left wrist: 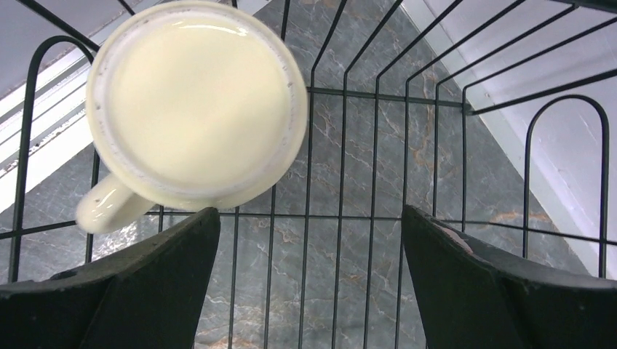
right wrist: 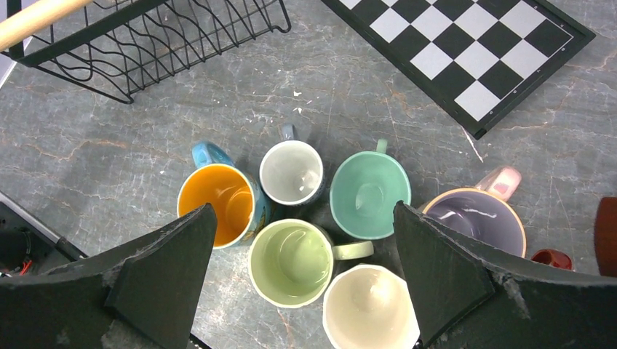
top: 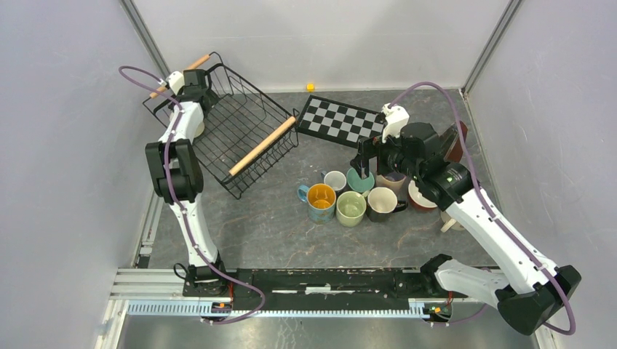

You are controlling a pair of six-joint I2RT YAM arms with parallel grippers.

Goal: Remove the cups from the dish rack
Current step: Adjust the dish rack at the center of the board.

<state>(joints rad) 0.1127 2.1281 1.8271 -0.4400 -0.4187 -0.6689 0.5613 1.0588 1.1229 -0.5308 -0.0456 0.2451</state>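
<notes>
In the dish rack (top: 247, 138) at the left, a cream cup (left wrist: 196, 102), apparently the last, is left lying just beyond the spread left gripper (left wrist: 309, 218); a handle or body grasp is called for next. At the right, the unloaded cups (top: 351, 207) are overhung by the right gripper (right wrist: 304, 211), spread and empty.

The cups (right wrist: 295, 262) look glossy, the dish rack (top: 251, 127) matt wire

Lab robot cell: blank walls (top: 327, 36), aluminium mounting rail (top: 145, 280).
</notes>
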